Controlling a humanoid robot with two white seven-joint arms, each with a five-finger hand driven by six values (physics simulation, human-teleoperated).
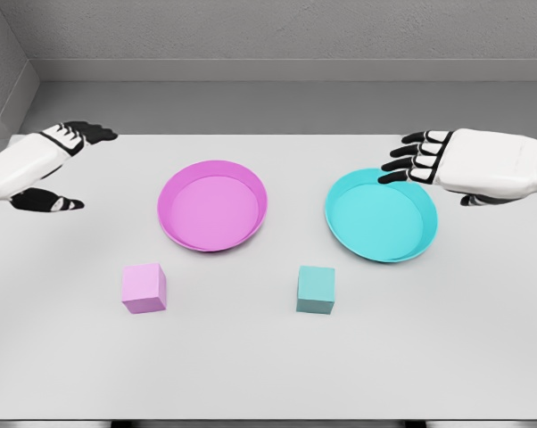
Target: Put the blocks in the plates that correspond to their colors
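Two white arms are seen, one entering from each side at mid-height. The left hand (50,165) is held at the far left with its palm turned inward; its dark fingers (90,134) are extended up and to the right, while the thumb is spread well apart below them. Nothing is grasped. The right hand (456,160) is raised at the far right, its back turned toward the camera; its dark-tipped fingers (416,153) are extended leftward and slightly fanned, with nothing held.
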